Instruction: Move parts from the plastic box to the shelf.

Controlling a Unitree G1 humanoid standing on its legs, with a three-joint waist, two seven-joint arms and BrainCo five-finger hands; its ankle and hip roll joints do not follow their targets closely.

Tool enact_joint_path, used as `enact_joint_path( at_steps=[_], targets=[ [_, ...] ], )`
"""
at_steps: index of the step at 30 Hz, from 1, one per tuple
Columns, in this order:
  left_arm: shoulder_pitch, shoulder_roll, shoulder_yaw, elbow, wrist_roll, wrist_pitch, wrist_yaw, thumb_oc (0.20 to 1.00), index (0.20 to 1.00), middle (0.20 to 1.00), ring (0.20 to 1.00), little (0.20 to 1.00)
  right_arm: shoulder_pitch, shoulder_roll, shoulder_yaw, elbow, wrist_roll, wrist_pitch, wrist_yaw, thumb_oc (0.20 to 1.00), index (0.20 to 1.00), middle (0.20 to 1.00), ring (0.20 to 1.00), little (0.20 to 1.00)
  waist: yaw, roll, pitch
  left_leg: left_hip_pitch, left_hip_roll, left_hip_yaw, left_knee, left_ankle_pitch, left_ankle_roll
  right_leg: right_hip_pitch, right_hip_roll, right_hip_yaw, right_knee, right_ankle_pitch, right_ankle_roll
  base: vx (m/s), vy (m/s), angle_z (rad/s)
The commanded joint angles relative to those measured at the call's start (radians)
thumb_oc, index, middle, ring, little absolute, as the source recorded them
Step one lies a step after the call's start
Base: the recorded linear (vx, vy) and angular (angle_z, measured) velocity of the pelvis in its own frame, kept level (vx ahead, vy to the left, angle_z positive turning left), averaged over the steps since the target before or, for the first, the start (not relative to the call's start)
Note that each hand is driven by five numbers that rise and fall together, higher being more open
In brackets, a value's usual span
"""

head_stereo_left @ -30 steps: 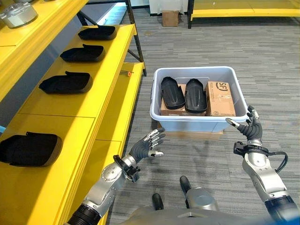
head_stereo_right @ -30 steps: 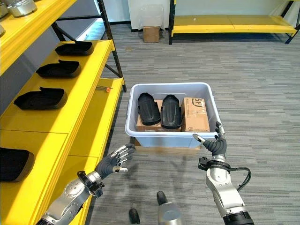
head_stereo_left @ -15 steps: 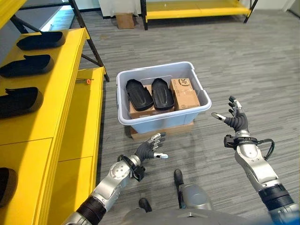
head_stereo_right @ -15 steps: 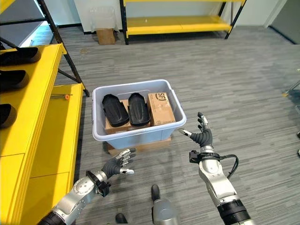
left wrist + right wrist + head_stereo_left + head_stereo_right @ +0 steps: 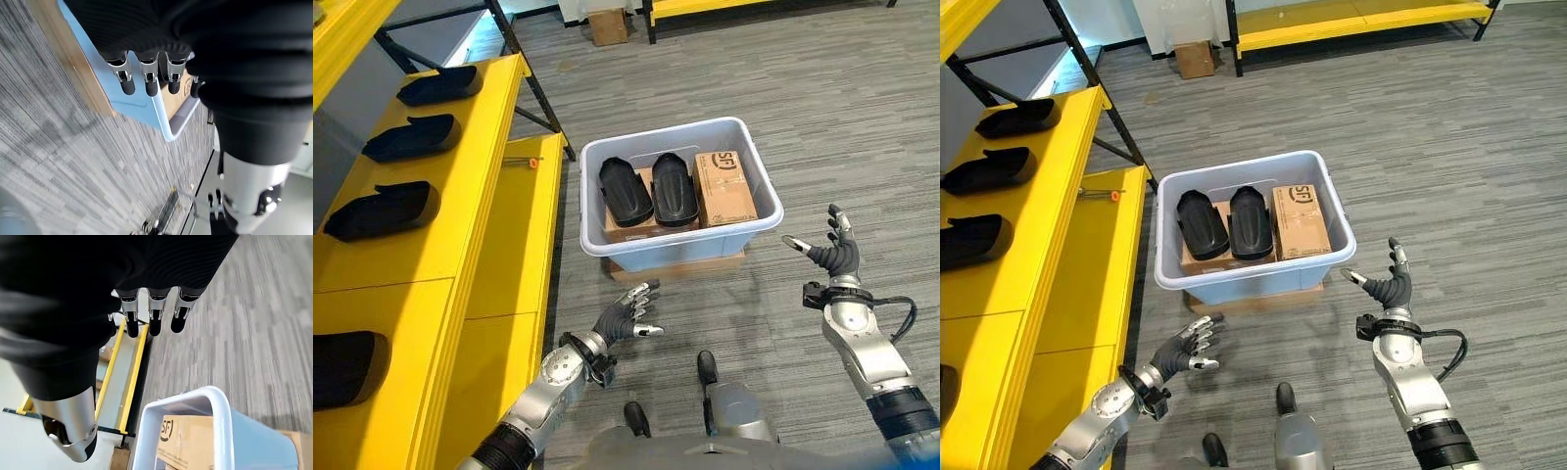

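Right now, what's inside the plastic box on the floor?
The plastic box holds two black parts side by side on a flat cardboard carton, with another cardboard carton beside them. Anything beneath the cartons is covered.

The flat brown cardboard (image 5: 626, 231) beneath the two black moulded plastic parts (image 5: 626, 191) in the pale blue plastic box (image 5: 677, 249) is mostly covered by them. A brown board (image 5: 676, 266) under the box shows as a thin strip along its near side. On the yellow metal shelf (image 5: 450, 235), the nearest black part (image 5: 347, 366) is cut off by the picture's edge. The small orange-tipped object (image 5: 530, 163) on the shelf's lower ledge is too small to identify.
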Motion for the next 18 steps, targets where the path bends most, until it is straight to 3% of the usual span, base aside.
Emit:
enact_joint_path(
  at_steps=[1, 5, 6, 8, 10, 14, 15, 16, 18],
  targets=[
    [0.004, 0.039, 0.024, -0.084, -0.020, -0.064, -0.012, 1.000, 1.000, 1.000, 1.000, 1.000, 0.004, -0.025, -0.021, -0.069, -0.067, -0.067, 0.015, 1.000, 1.000, 1.000, 1.000, 1.000, -0.005, -0.052, -0.041, -0.015, 0.008, -0.071, 0.107, -0.100, 0.030, -0.036, -0.072, 0.152, 0.155, -0.125, 0.098, 0.07, -0.256, -0.03],
    [-0.018, 0.047, 0.043, -0.082, 0.008, -0.079, -0.044, 1.000, 1.000, 1.000, 1.000, 1.000, 0.031, -0.053, -0.023, -0.092, -0.060, -0.061, 0.105, 1.000, 1.000, 1.000, 1.000, 1.000, -0.027, -0.037, -0.037, -0.027, 0.038, -0.072, 0.199, -0.118, 0.014, -0.058, -0.084, 0.153, 0.234, -0.171, 0.071, 0.06, -0.230, 0.01],
    [-0.067, 0.044, 0.043, -0.058, -0.032, -0.088, -0.047, 1.000, 1.000, 1.000, 1.000, 1.000, 0.054, -0.064, 0.015, -0.128, -0.081, -0.086, 0.107, 1.000, 1.000, 1.000, 1.000, 1.000, -0.038, -0.036, -0.028, -0.092, 0.051, -0.074, 0.369, -0.075, 0.000, -0.054, -0.087, 0.153, 0.240, -0.173, 0.046, 0.05, -0.252, 0.24],
    [-0.082, 0.031, 0.053, -0.050, -0.069, -0.079, -0.043, 1.000, 1.000, 1.000, 1.000, 1.000, 0.062, -0.063, 0.024, -0.135, -0.081, -0.086, 0.106, 1.000, 1.000, 1.000, 1.000, 1.000, -0.038, -0.030, -0.023, -0.135, 0.043, -0.097, 0.391, -0.058, 0.001, -0.051, -0.079, 0.161, 0.243, -0.177, 0.042, 0.09, -0.108, 0.39],
    [-0.100, 0.017, 0.068, -0.043, -0.088, -0.077, -0.015, 1.000, 1.000, 1.000, 1.000, 1.000, 0.062, -0.054, 0.043, -0.139, -0.088, -0.090, 0.096, 1.000, 1.000, 1.000, 1.000, 1.000, -0.038, -0.021, -0.013, -0.170, 0.027, -0.113, 0.307, -0.033, 0.002, -0.044, -0.059, 0.192, 0.238, -0.185, 0.050, 0.16, 0.062, 0.09],
    [-0.109, 0.004, 0.076, -0.025, -0.050, -0.075, 0.003, 1.000, 1.000, 1.000, 1.000, 1.000, 0.087, -0.040, 0.056, -0.168, -0.085, -0.066, 0.056, 1.000, 1.000, 1.000, 1.000, 1.000, -0.023, -0.015, 0.008, -0.289, 0.068, -0.133, 0.126, 0.129, -0.048, 0.041, -0.047, 0.207, 0.180, -0.202, 0.051, 0.20, 0.133, -0.16],
    [-0.108, -0.003, 0.074, -0.015, -0.044, -0.079, 0.005, 1.000, 1.000, 1.000, 1.000, 1.000, 0.090, -0.039, 0.062, -0.165, -0.078, -0.065, 0.049, 1.000, 1.000, 1.000, 1.000, 1.000, -0.018, -0.017, 0.012, -0.308, 0.072, -0.147, 0.125, 0.139, -0.053, 0.062, -0.052, 0.210, 0.169, -0.205, 0.050, 0.36, 0.286, -0.09],
    [-0.111, -0.003, 0.074, 0.017, -0.024, -0.090, -0.026, 1.000, 1.000, 1.000, 1.000, 1.000, 0.081, -0.040, 0.060, -0.143, -0.019, -0.037, 0.074, 1.000, 1.000, 1.000, 1.000, 1.000, -0.024, -0.013, 0.008, -0.291, 0.072, -0.100, 0.114, 0.111, -0.050, 0.081, -0.076, 0.197, 0.147, -0.211, 0.060, 0.30, 0.266, -0.44],
    [-0.111, 0.002, 0.071, 0.017, -0.001, -0.103, -0.050, 1.000, 1.000, 1.000, 1.000, 1.000, 0.079, -0.038, 0.056, -0.137, 0.011, -0.023, 0.086, 1.000, 1.000, 1.000, 1.000, 1.000, -0.026, -0.012, 0.004, -0.278, 0.068, -0.081, 0.112, 0.100, -0.050, 0.074, -0.084, 0.188, 0.144, -0.206, 0.067, 0.21, 0.250, -0.81]
  ],
)
